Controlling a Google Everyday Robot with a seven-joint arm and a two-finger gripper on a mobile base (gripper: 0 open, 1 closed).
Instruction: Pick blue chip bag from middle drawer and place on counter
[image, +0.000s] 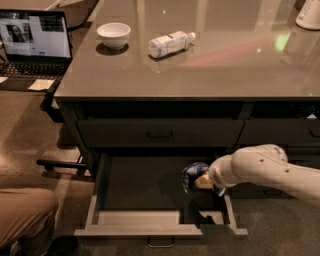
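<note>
The blue chip bag (192, 173), shiny dark blue foil, is held at the end of my gripper (201, 180), lifted above the dark floor of the open middle drawer (140, 220) near its right side. My white arm comes in from the right edge. The gripper is shut on the bag. The drawer is pulled out, with pale grey walls and a silver loop handle (161, 244) at the front. The counter (225, 65) is a glossy grey-brown slab above the drawers.
A clear plastic bottle (170, 43) lies on the counter beside a white bowl (113, 35). A white object (308, 14) stands at the counter's far right. A closed upper drawer front (160, 133) sits above the open one. A laptop (34, 47) is at left; a person's leg (25, 215) lower left.
</note>
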